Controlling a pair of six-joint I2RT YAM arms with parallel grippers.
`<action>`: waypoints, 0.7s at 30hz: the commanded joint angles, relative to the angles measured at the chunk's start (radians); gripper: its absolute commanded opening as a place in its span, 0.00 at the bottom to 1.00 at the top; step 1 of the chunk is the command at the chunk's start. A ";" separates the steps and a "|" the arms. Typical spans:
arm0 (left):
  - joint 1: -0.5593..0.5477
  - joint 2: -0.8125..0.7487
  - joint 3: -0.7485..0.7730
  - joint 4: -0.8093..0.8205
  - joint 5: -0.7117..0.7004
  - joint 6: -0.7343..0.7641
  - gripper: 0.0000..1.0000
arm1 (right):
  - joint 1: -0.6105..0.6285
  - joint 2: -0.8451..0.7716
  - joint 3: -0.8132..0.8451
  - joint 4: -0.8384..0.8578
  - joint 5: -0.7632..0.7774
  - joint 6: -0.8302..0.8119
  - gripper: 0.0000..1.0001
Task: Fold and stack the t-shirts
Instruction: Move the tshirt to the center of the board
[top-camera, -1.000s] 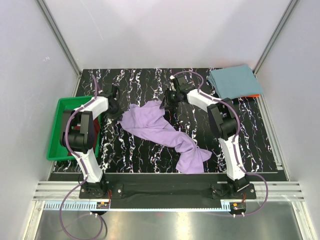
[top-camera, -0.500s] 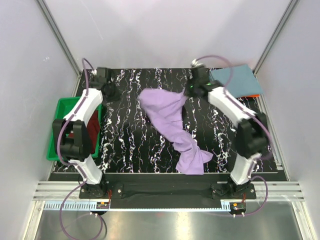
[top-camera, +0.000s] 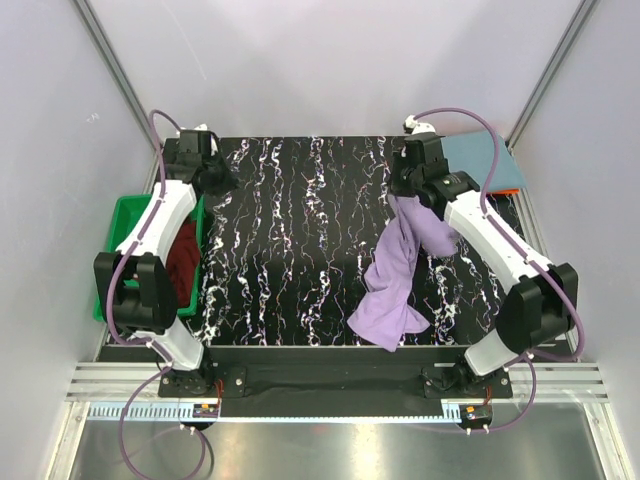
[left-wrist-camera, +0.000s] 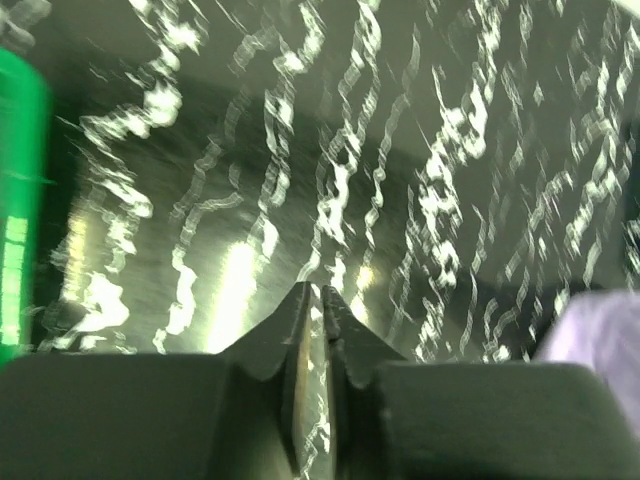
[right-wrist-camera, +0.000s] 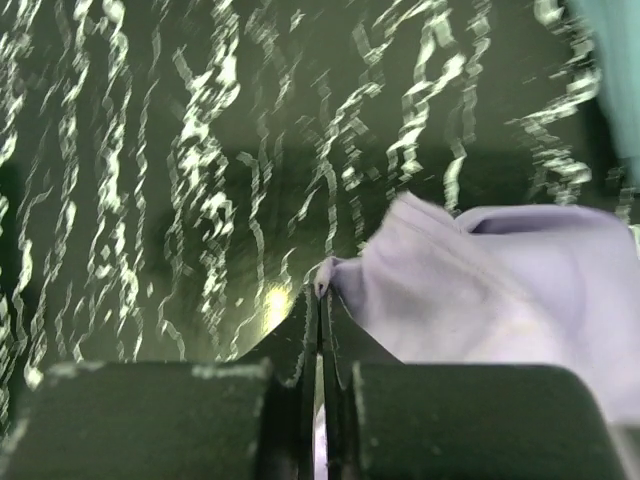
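The lavender t-shirt hangs from my right gripper, which is shut on a corner of it above the back right of the table; its lower end lies bunched near the front edge. In the right wrist view the cloth sits pinched at the tips of that gripper. A folded teal t-shirt lies at the back right corner. The maroon t-shirt sits in the green tray. My left gripper hovers at the back left, its jaws a narrow gap apart with nothing between them.
An orange edge shows under the teal shirt. The green tray stands on the table's left side. White walls and metal rails close in the back and both sides. The tabletop is black marble-patterned.
My right gripper has carried the lavender shirt from the table's middle to the right, so it now hangs lengthwise. My left arm has risen at the left, and its jaws have parted slightly.
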 joint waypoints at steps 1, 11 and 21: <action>-0.014 -0.088 -0.058 0.118 0.175 -0.025 0.20 | 0.007 -0.002 -0.004 0.067 -0.176 0.002 0.00; -0.014 -0.218 -0.150 -0.006 0.120 -0.029 0.34 | 0.199 0.097 -0.056 0.250 -0.506 0.150 0.00; -0.167 -0.286 -0.406 0.183 0.177 -0.050 0.57 | 0.185 0.074 -0.084 0.014 -0.238 0.141 0.48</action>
